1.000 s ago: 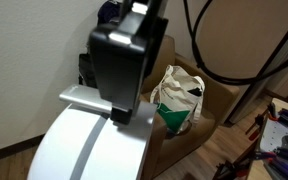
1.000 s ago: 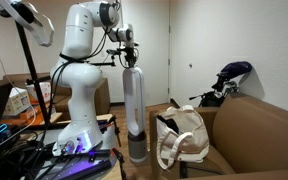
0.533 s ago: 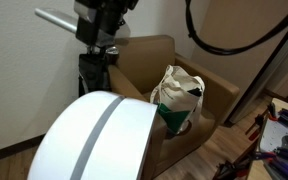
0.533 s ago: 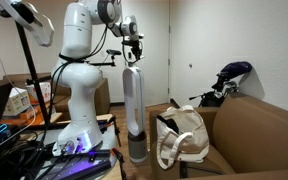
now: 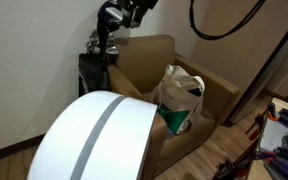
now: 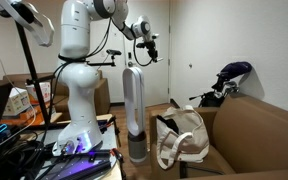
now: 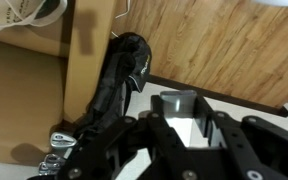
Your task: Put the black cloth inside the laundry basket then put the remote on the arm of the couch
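Note:
My gripper (image 6: 148, 50) hangs high in the air between the robot and the couch (image 6: 259, 130), and it also shows at the top of an exterior view (image 5: 134, 12). In the wrist view the gripper (image 7: 180, 101) is shut on the remote (image 7: 176, 104), a grey slab between the fingers. The cream laundry basket (image 5: 179, 95) (image 6: 184, 135) sits on the couch seat, with black fabric (image 5: 193, 89) showing at its mouth. The arm of the couch (image 5: 134, 78) is bare. In the wrist view the basket (image 7: 24, 10) is at the top left.
A black golf bag with clubs (image 5: 96, 55) (image 7: 124, 75) leans behind the couch. A tall white tower fan (image 6: 132, 110) stands by the robot base. The white domed fan top (image 5: 94, 140) fills the foreground. Wooden floor (image 7: 234, 40) lies below.
The arm has swung away from above the tower fan toward the couch, with the gripper still shut on the remote. The basket and couch have not moved.

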